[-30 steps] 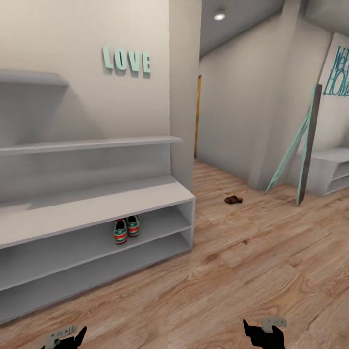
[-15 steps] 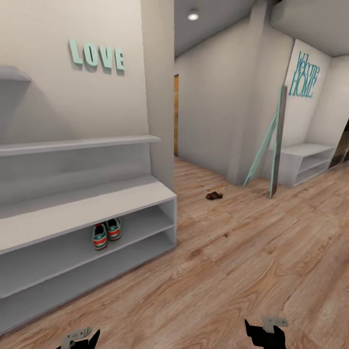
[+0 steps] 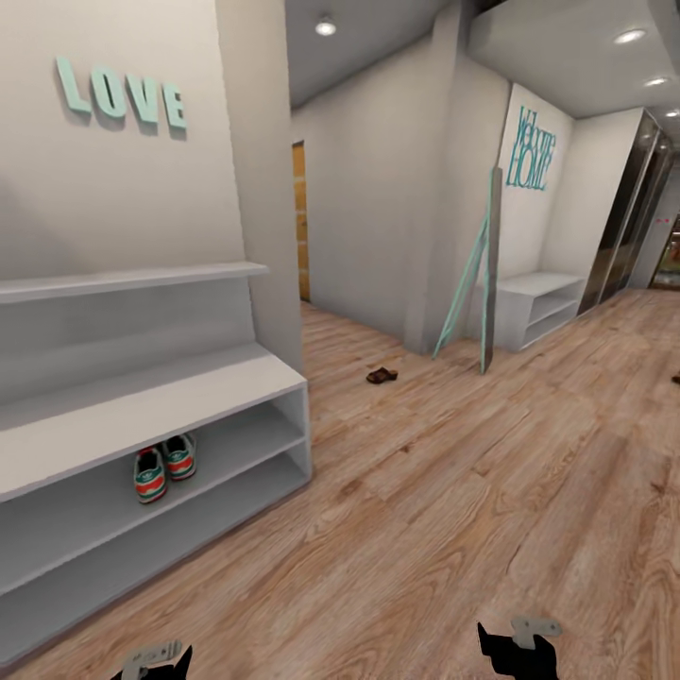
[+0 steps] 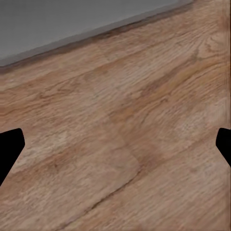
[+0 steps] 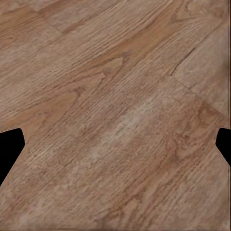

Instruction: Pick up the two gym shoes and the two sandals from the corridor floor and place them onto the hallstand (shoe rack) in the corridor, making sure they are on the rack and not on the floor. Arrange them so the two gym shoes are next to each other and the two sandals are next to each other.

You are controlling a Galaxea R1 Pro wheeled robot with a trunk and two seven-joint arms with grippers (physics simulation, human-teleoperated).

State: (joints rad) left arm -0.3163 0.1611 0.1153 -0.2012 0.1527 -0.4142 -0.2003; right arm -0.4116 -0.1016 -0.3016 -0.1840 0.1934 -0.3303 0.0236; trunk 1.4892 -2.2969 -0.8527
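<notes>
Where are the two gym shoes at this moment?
In the head view, the gym shoes stand side by side on the upper open shelf of the hallstand, at the left, just under its bench top.

Two cream sneakers [image 3: 163, 466] with teal-and-red heels stand side by side on the pale-grey rack's [image 3: 142, 397] upper open shelf; a brown sandal [image 3: 382, 376] lies well apart on the wood floor [image 3: 453, 510].

The wide pale-grey hallstand with open shelves [image 3: 236, 378] stood along the left wall. The pair of cream-white lace-up gym shoes [image 3: 163, 466] sat side by side, touching, on its upper open shelf. Well beyond its right end, a flat brown leather sandal [image 3: 382, 375] lay on the wood-plank corridor floor [image 3: 453, 510]. Farther right, a tall teal-edged leaning panel [image 3: 482, 274] stood just left of a small pale-grey shelf unit [image 3: 538, 307].
</notes>
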